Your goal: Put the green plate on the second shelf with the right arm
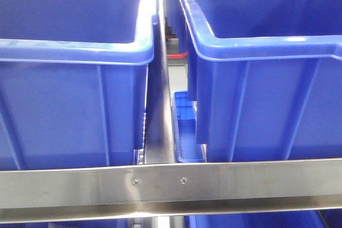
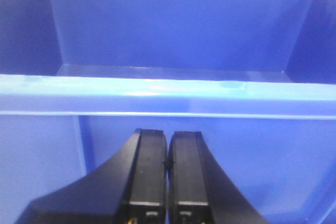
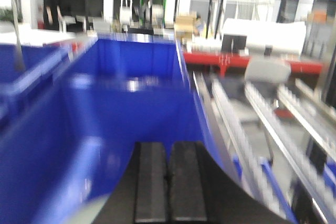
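In the front view, two blue bins, one at the left (image 1: 69, 73) and one at the right (image 1: 267, 78), fill the frame above a steel shelf rail (image 1: 171, 182) along the bottom, with a narrow gap between them. In the left wrist view, the left gripper (image 2: 167, 169), fingers pressed together, sits at lower centre facing a bin wall. The blurred right wrist view shows the right gripper (image 3: 167, 182) closed on the green plate, above a bin. The green plate appears in part at the bottom of that view.

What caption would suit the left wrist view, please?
Left gripper, fingers together, facing an empty blue bin.
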`<state>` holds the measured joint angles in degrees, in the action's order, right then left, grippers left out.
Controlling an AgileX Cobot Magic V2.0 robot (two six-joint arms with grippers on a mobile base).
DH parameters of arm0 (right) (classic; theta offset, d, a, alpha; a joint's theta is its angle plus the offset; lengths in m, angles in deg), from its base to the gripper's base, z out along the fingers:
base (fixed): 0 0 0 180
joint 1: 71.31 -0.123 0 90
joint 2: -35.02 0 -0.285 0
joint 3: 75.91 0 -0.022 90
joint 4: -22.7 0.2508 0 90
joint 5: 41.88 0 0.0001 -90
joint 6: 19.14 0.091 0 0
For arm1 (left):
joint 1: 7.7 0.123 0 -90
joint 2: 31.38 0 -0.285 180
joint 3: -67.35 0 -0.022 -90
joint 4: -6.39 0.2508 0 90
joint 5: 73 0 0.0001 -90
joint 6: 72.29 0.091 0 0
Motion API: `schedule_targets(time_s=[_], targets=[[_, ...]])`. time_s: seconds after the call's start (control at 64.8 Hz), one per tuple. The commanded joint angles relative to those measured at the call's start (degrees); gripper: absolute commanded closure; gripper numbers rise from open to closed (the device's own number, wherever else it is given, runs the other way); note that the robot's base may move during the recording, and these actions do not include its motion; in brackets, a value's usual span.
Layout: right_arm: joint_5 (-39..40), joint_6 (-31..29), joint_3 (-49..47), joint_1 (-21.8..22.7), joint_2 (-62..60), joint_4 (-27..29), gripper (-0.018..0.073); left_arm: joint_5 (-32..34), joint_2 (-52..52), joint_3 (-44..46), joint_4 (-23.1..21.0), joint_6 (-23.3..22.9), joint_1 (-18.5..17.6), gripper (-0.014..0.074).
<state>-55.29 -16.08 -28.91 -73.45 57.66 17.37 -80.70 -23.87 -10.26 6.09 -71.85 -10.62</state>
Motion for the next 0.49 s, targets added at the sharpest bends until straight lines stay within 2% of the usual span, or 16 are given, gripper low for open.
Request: schedule_targets(time_s=[0.0,0.124,0.139,0.185,0.34,0.479], targets=[[4.24,-0.61,4.81,0.34,-3.09,-0.79,0.0500,4.97,-0.82,-2.40,-0.50,-0.44,-0.24,0.0466],[9.10,-0.02,14.86,0.34,-9.56,1.72,0.0500,4.97,-0.82,-2.40,-0.50,-0.44,-0.24,0.0466],[12.25,0.20,18.85,0.34,-12.04,3.79,0.0500,4.97,-0.82,-2.40,-0.50,-0.44,-0.24,0.0466],[14.12,0.20,22.12,0.34,-13.36,4.92,0.0500,4.97,-0.82,-2.40,-0.50,-0.44,-0.24,0.0466],[17.69,0.20,27.88,0.34,-15.89,6.31,0.0500,4.97,-0.82,-2.40,-0.50,-0.44,-0.24,0.0466],[18.53,0.20,29.21,0.34,-16.09,6.31,0.0500,4.97,-0.82,-2.40,-0.50,-0.44,-0.24,0.0466]])
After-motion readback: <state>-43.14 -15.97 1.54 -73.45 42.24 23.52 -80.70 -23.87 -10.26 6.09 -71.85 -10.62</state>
